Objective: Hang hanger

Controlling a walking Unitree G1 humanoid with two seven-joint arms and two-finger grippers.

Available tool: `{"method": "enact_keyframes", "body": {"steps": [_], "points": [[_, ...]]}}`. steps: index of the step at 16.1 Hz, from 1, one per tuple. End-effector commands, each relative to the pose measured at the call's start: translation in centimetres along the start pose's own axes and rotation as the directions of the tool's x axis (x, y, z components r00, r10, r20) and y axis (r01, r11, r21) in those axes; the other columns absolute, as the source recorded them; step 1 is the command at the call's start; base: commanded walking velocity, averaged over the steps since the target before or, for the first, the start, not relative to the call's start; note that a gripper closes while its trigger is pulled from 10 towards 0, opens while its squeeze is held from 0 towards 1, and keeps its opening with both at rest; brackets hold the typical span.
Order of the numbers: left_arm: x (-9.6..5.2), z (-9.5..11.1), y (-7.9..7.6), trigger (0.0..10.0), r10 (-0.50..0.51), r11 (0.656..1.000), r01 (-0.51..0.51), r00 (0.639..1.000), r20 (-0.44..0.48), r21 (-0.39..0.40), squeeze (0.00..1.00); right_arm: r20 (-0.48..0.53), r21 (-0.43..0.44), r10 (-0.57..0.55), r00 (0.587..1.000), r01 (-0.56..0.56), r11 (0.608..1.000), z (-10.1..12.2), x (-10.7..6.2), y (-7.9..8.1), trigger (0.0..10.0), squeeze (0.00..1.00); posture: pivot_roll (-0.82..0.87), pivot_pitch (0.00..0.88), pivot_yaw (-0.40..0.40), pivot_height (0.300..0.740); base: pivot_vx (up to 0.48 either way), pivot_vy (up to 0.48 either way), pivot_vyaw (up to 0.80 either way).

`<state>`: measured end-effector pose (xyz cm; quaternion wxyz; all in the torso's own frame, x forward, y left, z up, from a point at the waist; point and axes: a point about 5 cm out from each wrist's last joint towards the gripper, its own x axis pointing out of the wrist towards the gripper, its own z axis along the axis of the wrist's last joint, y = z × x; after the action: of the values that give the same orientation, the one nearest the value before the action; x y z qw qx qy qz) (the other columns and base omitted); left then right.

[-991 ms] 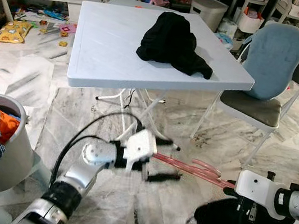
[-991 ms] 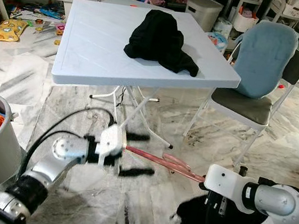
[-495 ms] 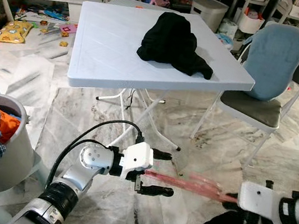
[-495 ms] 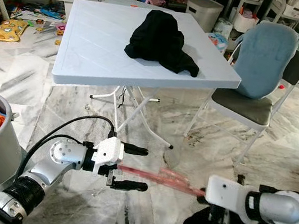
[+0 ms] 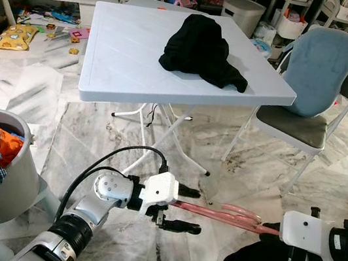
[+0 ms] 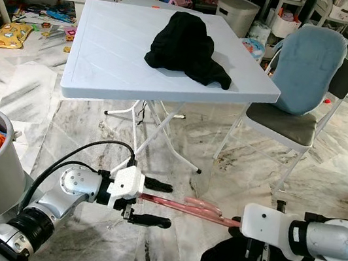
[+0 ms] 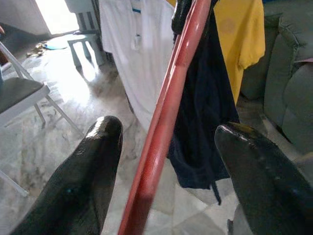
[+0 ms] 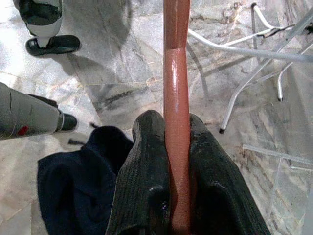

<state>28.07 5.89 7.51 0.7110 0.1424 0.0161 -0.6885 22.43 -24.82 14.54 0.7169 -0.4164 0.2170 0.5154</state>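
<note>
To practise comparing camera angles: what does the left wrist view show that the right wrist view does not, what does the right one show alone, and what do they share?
Left wrist view alone: the left gripper with fingers spread open either side of the bar, not touching it, and beyond it a white shirt and a yellow shirt hanging.

Right wrist view alone: the right gripper with fingers clamped on the bar, marble floor and white table legs.

Both: the red hanger and the dark garment on it.

Glossy red plastic hanger [image 8: 176, 98]
</note>
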Motion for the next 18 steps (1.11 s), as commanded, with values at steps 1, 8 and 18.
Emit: {"method": "enact_keyframes", "body": {"steps": [1, 8, 18], "points": [[0.35, 0.65, 0.52, 0.0, -0.017, 0.999, 0.017, 1.000, -0.003, 0.033, 0.00, 0.010, -0.034, -0.015, 1.000, 0.015, 0.999, 0.73, -0.67, -0.72, 10.0, 0.00, -0.02, 0.000, -0.080, 0.740, 0.000, 0.000, 0.00], [0.62, 0.50, 0.46, 0.0, -0.058, 0.998, 0.058, 0.998, -0.017, 0.031, 0.00, 0.031, -0.047, -0.007, 1.000, 0.008, 0.999, 1.40, -0.52, -0.68, 10.0, 0.00, -0.02, 0.000, -0.074, 0.740, 0.000, 0.000, 0.00], [0.92, 0.40, 0.15, 0.0, -0.091, 0.996, 0.091, 0.996, -0.016, 0.017, 0.00, 0.039, -0.057, -0.011, 0.999, 0.013, 0.998, 1.71, -0.13, -0.91, 10.0, 0.00, -0.02, 0.000, -0.077, 0.740, 0.000, 0.000, 0.00]]}}
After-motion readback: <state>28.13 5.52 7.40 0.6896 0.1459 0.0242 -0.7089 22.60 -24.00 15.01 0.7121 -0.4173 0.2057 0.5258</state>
